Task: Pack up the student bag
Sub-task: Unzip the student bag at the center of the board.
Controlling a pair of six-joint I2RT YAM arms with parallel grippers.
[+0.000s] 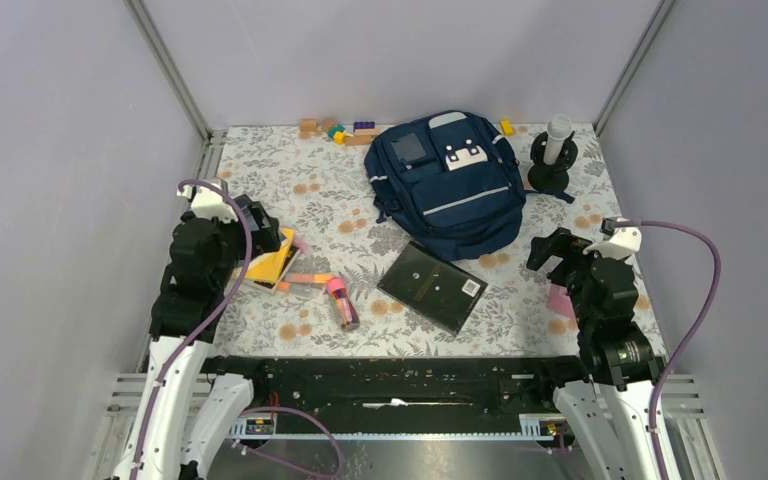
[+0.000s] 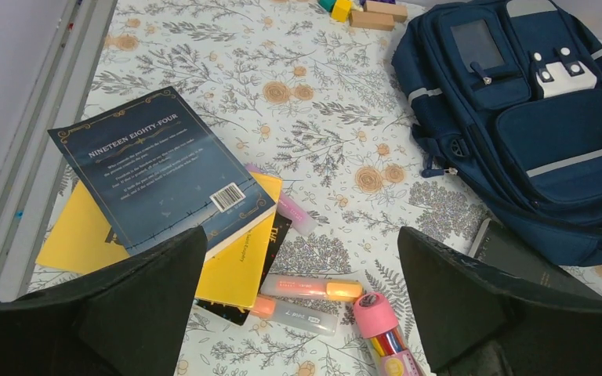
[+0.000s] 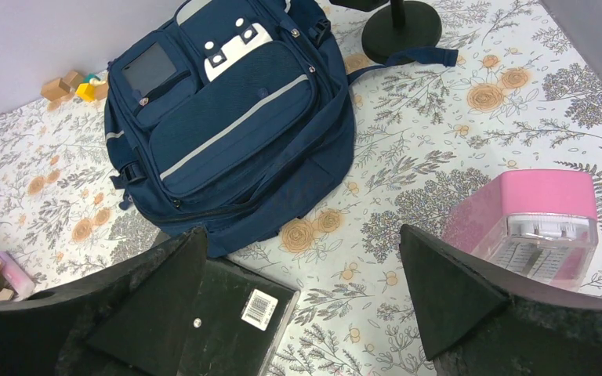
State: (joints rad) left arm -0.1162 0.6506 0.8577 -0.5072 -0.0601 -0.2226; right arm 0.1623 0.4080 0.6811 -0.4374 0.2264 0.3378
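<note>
Two robot arms stand at the near edge of a table under a floral cloth. The navy bag lies flat, front pockets up, at the far middle of the table. It carries a white patch with dark studs, a grey window patch and a pale stripe; no brand name can be read on it.

The left gripper hangs above a book pile on the left, its fingers wide apart and holding nothing. The top book shows a dark blue back cover reading "NINETEEN EIGHTY-FOUR", with a white barcode; the blurb is too small to read. A yellow book lies mostly hidden beneath it, its spine lettering cut off, and something black peeks out below that. Just beside the pile lie two highlighters and a pink-capped tube of coloured pens, cut off by the frame edge.

The right gripper hangs on the right, fingers also spread and empty. Near it sits a pink box with a clear front; its print is too fine to read. A flat black book touches the bag's near edge and bears a small white barcode label, unreadable.

At the back are wooden blocks and a black stand holding a grey cylinder.
</note>
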